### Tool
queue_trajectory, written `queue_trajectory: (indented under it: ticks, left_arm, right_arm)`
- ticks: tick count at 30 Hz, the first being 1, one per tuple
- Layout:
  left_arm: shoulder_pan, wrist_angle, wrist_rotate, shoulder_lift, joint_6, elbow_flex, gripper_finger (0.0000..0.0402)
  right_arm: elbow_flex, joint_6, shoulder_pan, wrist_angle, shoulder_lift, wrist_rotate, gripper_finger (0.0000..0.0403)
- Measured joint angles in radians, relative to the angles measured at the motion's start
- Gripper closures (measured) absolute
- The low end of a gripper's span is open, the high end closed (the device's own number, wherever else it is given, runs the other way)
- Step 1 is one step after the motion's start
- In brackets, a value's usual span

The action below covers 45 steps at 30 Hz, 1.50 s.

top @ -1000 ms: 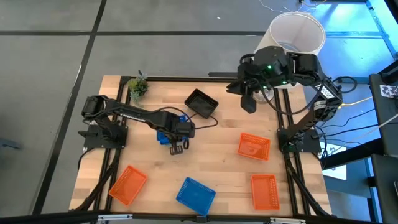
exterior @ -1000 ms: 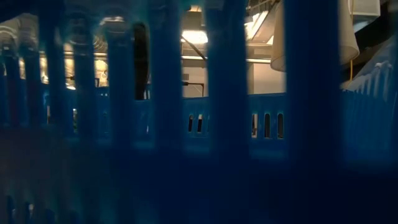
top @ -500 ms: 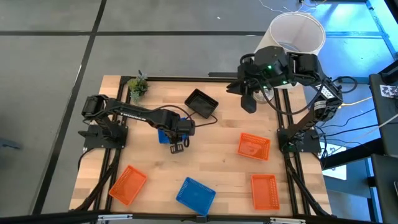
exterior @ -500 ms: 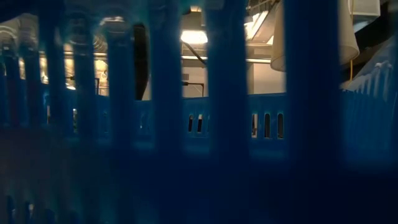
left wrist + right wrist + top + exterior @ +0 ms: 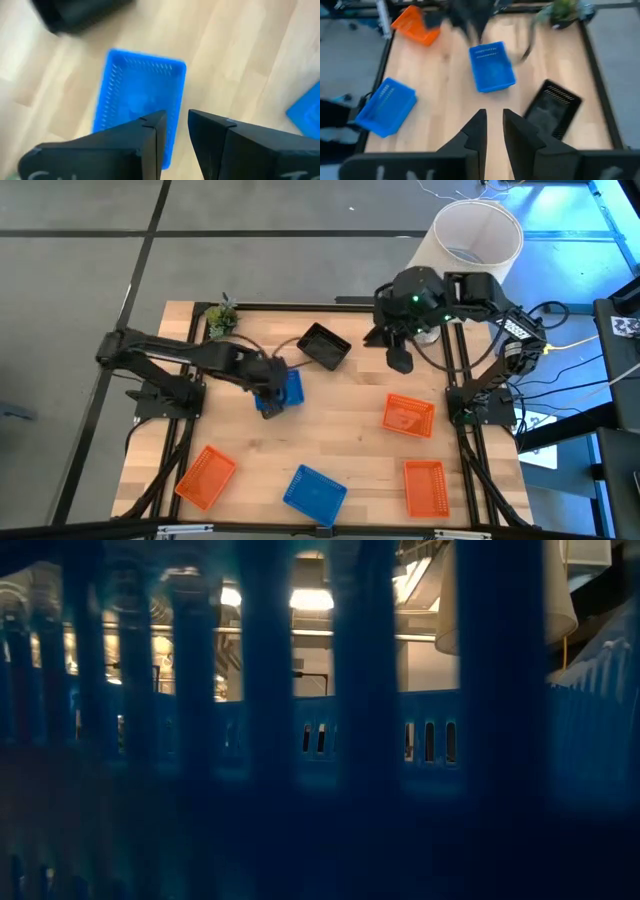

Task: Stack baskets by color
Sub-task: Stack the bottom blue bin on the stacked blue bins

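Note:
A blue basket (image 5: 290, 390) (image 5: 135, 100) rests flat on the wood at the table's middle. My left gripper (image 5: 268, 392) (image 5: 177, 131) hangs above its left edge, open, with nothing between the fingers. A black basket (image 5: 325, 346) lies just beyond it, toward the far edge. A second blue basket (image 5: 315, 492) sits at the near edge, and its lattice wall (image 5: 270, 740) fills the low view. Three orange baskets (image 5: 408, 415) (image 5: 425, 487) (image 5: 205, 476) lie apart on the table. My right gripper (image 5: 398, 358) (image 5: 494, 124) hovers high over the far right, open and empty.
A big white lampshade (image 5: 478, 235) stands beyond the far right corner, behind my right arm. A small green plant (image 5: 221, 320) is at the far left corner. Bare wood (image 5: 340, 430) lies between the middle blue basket and the orange ones.
My left gripper has risen over the middle blue basket. That basket now shows partly uncovered and stays on the wood. My right gripper has sunk a little and shifted slightly toward the near edge.

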State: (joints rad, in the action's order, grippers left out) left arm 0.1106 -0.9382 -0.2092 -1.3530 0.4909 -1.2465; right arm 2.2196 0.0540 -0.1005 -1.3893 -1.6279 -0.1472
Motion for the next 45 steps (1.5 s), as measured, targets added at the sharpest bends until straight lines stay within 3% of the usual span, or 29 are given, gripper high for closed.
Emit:
queue_trajectory:
  ticks: [6, 21, 29, 40, 45]
  left_arm:
    - [0.098, -0.026, -0.119, 0.171, 0.032, 0.0, 0.033]
    - [0.371, -0.102, -0.121, 0.407, 0.053, 0.0, 0.033]
    - [0.461, -0.127, -0.13, 0.433, 0.052, 0.0, 0.033]
    - [0.516, -0.128, -0.13, 0.433, 0.05, 0.0, 0.033]
    - [0.527, -0.128, -0.13, 0.433, 0.051, 0.0, 0.033]
  right_arm:
    - [-0.068, -0.088, 0.116, 0.03, -0.007, -0.004, 0.0341]
    - [-0.257, -0.476, 0.443, 0.24, -0.131, -0.009, 0.0341]
    - [-0.264, -0.676, 0.471, 0.269, -0.241, -0.037, 0.0341]
    - [-0.264, -0.779, 0.47, 0.29, -0.407, -0.132, 0.034]
    - [-0.264, -0.785, 0.466, 0.296, -0.443, -0.168, 0.0364]
